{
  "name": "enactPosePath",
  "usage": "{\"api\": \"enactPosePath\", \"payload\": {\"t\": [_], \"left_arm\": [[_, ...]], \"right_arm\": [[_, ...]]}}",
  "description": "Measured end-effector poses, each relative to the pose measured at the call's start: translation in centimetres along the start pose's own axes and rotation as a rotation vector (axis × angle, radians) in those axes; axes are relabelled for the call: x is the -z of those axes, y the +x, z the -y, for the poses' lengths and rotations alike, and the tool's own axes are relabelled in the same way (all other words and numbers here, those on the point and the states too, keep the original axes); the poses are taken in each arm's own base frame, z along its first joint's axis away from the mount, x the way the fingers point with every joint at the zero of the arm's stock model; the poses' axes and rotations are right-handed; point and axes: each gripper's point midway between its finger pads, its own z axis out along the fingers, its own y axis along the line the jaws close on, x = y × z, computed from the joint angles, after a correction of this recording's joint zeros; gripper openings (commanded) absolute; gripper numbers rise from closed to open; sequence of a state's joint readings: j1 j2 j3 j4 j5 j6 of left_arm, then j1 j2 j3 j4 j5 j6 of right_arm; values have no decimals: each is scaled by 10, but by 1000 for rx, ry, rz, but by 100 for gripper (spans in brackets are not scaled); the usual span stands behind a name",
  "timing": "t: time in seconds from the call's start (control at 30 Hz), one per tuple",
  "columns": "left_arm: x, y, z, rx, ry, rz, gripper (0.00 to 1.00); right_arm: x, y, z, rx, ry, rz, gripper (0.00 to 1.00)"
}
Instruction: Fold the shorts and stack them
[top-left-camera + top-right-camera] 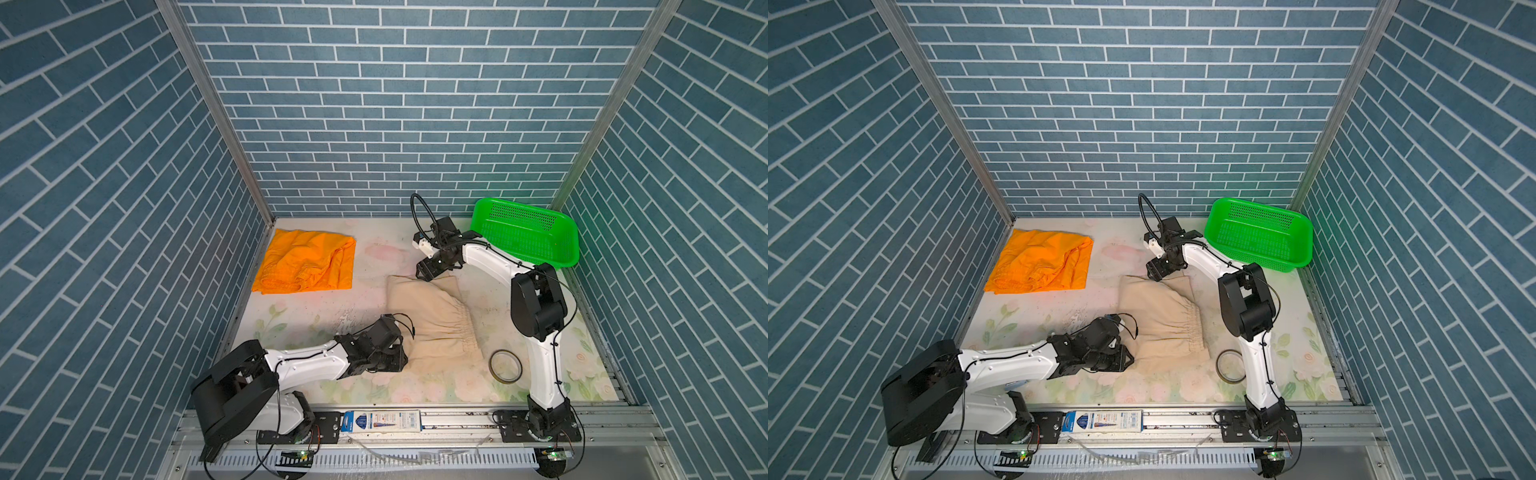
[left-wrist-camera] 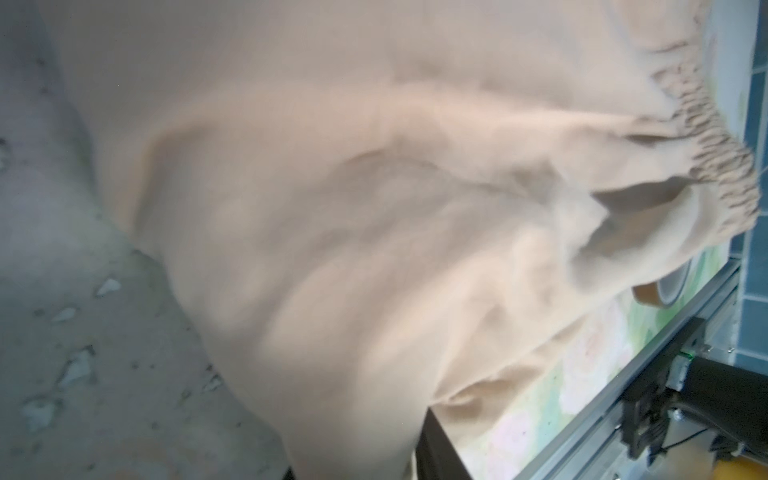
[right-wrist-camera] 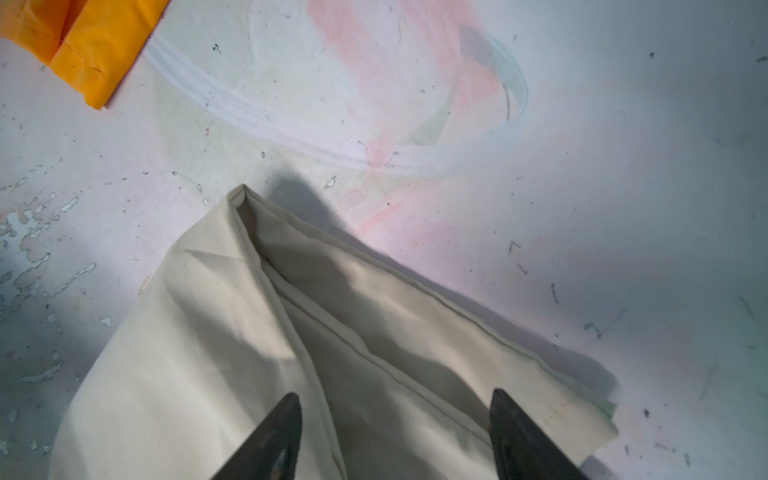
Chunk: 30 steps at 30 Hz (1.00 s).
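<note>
Bench: beige shorts lie centre-right, orange shorts far-left, well apart. At the beige pair's far edge, right jaws stand wide over cloth. At its near edge, left jaws: cannot tell.

No text, number, brand mark or sign is legible in any view. One printed item is present: a flat, rectangular blue-and-white label, lying lengthwise on the grey aluminium rail along the front edge of the tabletop. It appears in both top views. Its face carries a dark blue panel and rows of fine print; the characters are too small to read.
</note>
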<state>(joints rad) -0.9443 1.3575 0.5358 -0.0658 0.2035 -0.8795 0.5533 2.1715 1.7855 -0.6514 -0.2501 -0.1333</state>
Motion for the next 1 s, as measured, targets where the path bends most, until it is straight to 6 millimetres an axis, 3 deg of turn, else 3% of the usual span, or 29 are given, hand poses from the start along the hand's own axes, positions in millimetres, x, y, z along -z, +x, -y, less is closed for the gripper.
{"api": "enactPosePath", "payload": {"t": [0.1,0.23,0.3,0.47,0.63,0.73,0.9,1.0], "left_arm": [[5,-8,10,-4,0,5,15],[14,-17,19,-6,-12,15,10],[19,-17,16,-9,-36,12,9],[37,-20,-7,2,-117,3,9],[52,-34,-44,24,-208,0,9],[61,-52,-51,-6,-248,-2,8],[69,-104,-47,-112,-312,4,7],[66,-132,-48,-181,-364,-14,8]], "right_arm": [[-17,8,3,-1,-9,-38,71],[-36,28,8,-12,-23,-106,62],[-35,26,9,-16,-33,-99,53],[-31,35,29,-95,-59,-81,45],[-9,71,39,-234,-69,-60,43],[8,99,38,-347,-74,-24,43],[31,152,10,-521,-74,89,43],[46,179,-7,-574,-53,109,51]]}}
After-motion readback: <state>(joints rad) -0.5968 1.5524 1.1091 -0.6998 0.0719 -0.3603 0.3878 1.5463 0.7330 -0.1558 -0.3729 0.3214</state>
